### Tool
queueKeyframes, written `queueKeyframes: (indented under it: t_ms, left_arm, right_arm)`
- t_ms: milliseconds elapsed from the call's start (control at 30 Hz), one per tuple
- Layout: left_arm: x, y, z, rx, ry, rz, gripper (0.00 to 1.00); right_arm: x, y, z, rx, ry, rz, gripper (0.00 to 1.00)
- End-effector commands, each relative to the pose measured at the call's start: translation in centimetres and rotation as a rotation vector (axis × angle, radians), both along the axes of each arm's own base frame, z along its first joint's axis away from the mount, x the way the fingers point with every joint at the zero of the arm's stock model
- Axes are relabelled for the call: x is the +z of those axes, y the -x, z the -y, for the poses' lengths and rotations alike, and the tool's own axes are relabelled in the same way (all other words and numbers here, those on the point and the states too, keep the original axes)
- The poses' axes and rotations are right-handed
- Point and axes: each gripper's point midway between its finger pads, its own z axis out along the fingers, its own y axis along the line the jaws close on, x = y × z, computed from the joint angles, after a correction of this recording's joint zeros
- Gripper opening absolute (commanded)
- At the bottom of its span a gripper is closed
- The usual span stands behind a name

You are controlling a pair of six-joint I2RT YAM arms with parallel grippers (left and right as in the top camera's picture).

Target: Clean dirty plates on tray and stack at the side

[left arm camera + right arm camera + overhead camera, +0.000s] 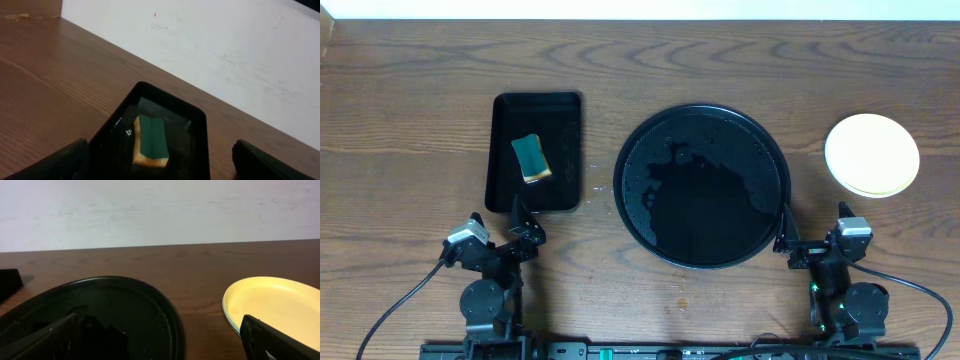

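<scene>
The large round black tray [700,185] sits mid-table, wet and with no plates on it; its rim shows in the right wrist view [165,310]. The plates [872,155] are stacked at the far right, pale yellow one on top, with a mint-white edge under it in the right wrist view [272,302]. My left gripper [523,222] is open and empty at the near edge of the rectangular tray. My right gripper [785,235] is open and empty by the round tray's near right rim, left of the stack.
A small rectangular black tray [536,150] at the left holds a green and yellow sponge [531,158], also seen in the left wrist view [151,141]. A white wall [225,55] runs along the table's far edge.
</scene>
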Motion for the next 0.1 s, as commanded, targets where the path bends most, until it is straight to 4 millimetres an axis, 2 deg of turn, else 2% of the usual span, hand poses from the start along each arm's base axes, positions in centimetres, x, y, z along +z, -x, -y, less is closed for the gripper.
queueKeyframes:
  t_ms: [0,67]
  left_arm:
    - [-1.66,0.14,-0.11,0.009,0.01,-0.053,0.91]
    - [-1.66,0.14,-0.11,0.009,0.01,-0.053,0.91]
  right_arm:
    - [-0.13,-0.01,0.28,-0.013,-0.011,-0.005,0.99]
    - [-0.13,-0.01,0.28,-0.013,-0.011,-0.005,0.99]
